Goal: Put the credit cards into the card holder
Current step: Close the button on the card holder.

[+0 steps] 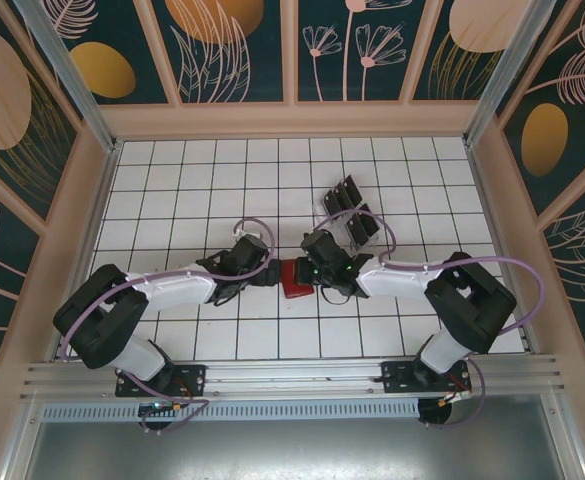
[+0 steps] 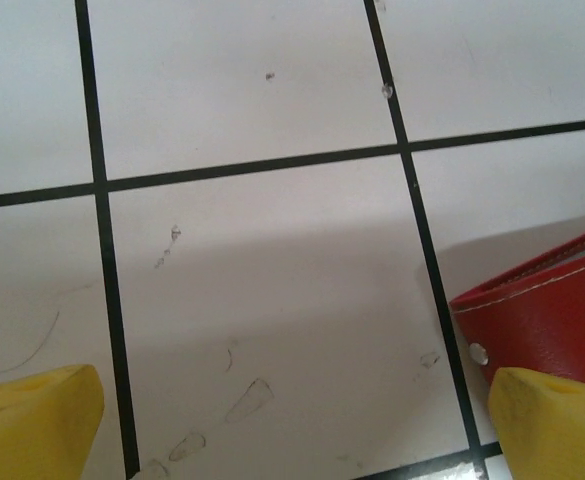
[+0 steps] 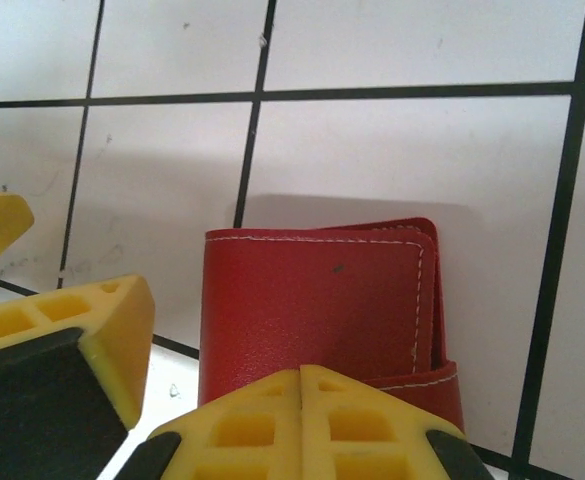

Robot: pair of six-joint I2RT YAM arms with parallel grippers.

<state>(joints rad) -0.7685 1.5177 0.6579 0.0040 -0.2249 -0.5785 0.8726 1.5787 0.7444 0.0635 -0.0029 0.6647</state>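
Observation:
The red card holder (image 1: 296, 279) lies folded on the white gridded table between both arms. It shows large in the right wrist view as the card holder (image 3: 312, 305), flap edges at its right side. My right gripper (image 3: 302, 378) is shut, fingertips pressed together over the card holder's near edge, nothing visibly between them. My left gripper (image 2: 292, 440) is open wide, its right fingertip (image 2: 557, 420) beside the card holder (image 2: 547, 305) and its snap stud. Between the left fingers there is bare tile. The black credit cards (image 1: 350, 208) stand behind the right gripper (image 1: 310, 270). The left gripper (image 1: 269, 268) sits just left of the card holder.
The cards rest in a clear slotted tray (image 1: 329, 210) toward the back middle. Wooden walls (image 1: 292, 120) close in the table on three sides. The left gripper's yellow fingers (image 3: 67, 335) show at the left of the right wrist view, close to the card holder.

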